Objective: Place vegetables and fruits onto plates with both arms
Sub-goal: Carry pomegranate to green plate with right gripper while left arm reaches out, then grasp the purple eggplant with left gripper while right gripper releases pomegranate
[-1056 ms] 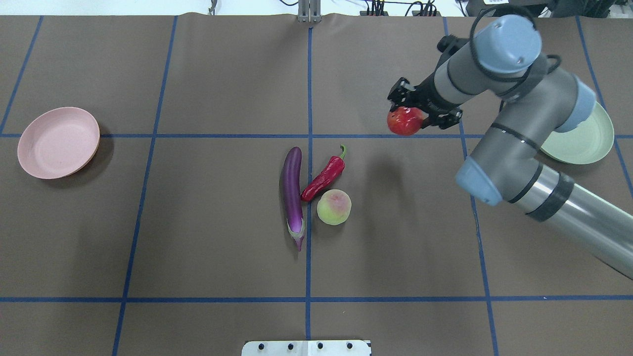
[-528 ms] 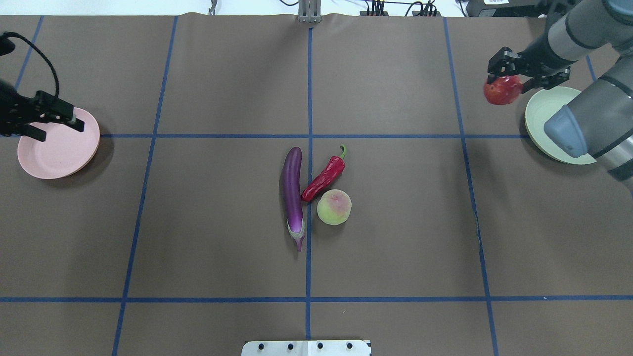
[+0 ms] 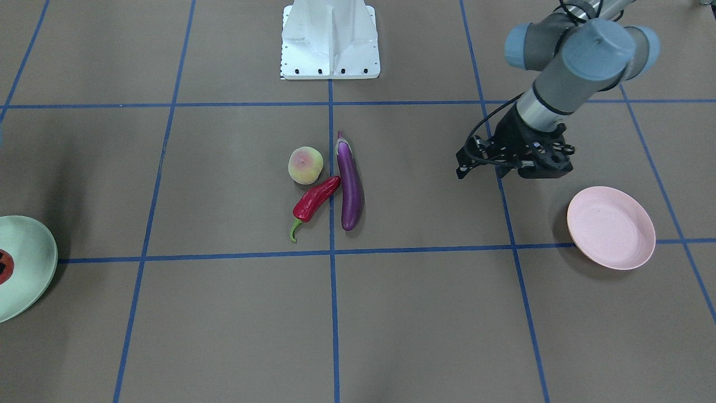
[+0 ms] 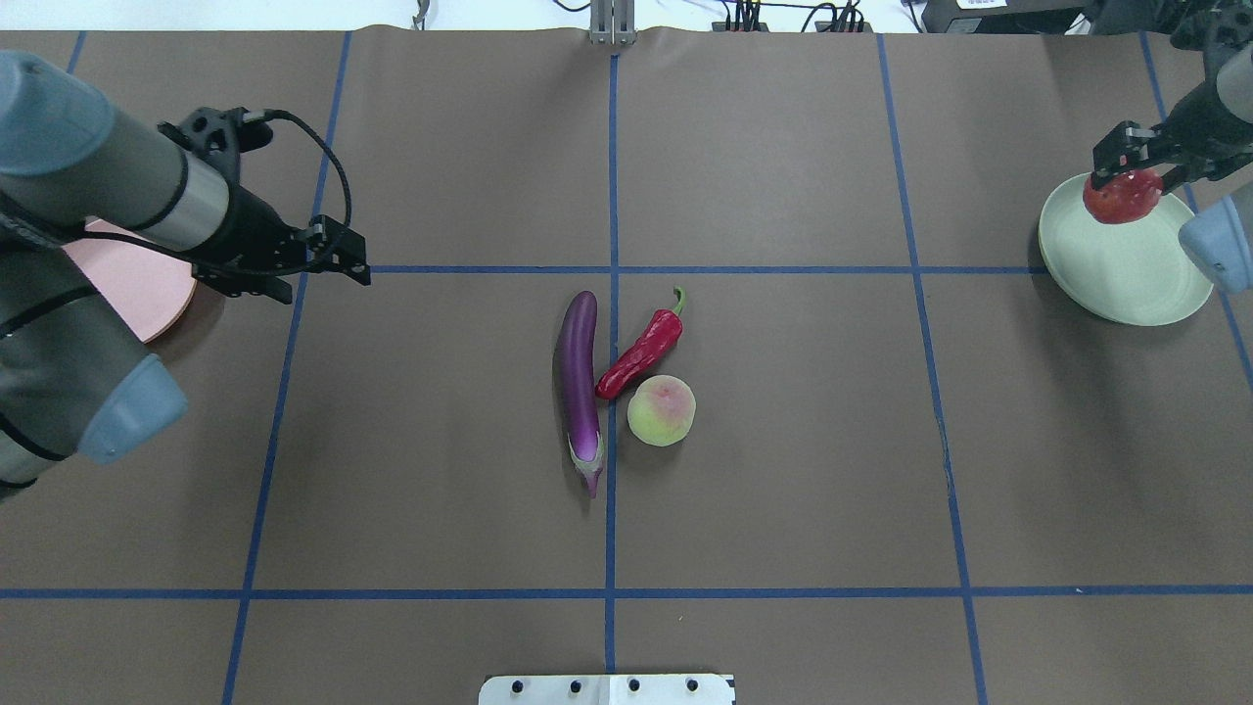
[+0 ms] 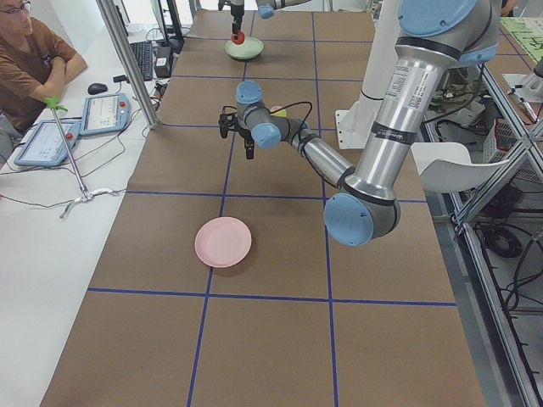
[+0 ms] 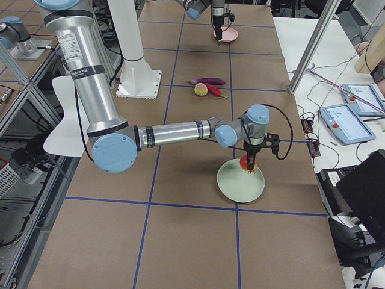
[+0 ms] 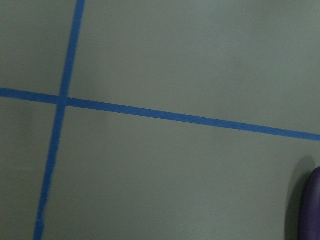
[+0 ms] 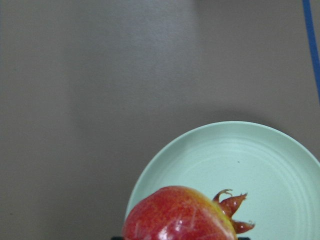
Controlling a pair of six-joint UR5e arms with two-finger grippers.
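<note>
The purple eggplant (image 4: 579,382), red chili pepper (image 4: 641,354) and yellow-green peach (image 4: 662,410) lie close together at the table's middle. My right gripper (image 4: 1128,184) is shut on the red-orange pomegranate (image 4: 1116,201) and holds it over the far left part of the mint green plate (image 4: 1126,279). The right wrist view shows the pomegranate (image 8: 177,215) above that plate (image 8: 260,160). My left gripper (image 4: 328,277) is open and empty, above the table between the pink plate (image 4: 137,284) and the eggplant. The eggplant's edge (image 7: 312,205) shows in the left wrist view.
The white pedestal base (image 3: 330,39) stands at the robot's side of the table. Blue tape lines cross the brown mat. An operator (image 5: 34,59) sits beside a side table with tablets (image 5: 102,114) along the far edge.
My right arm carried the pomegranate rightward until it hung over the green plate. My left arm came in from the left, passed the pink plate and moved toward the middle.
</note>
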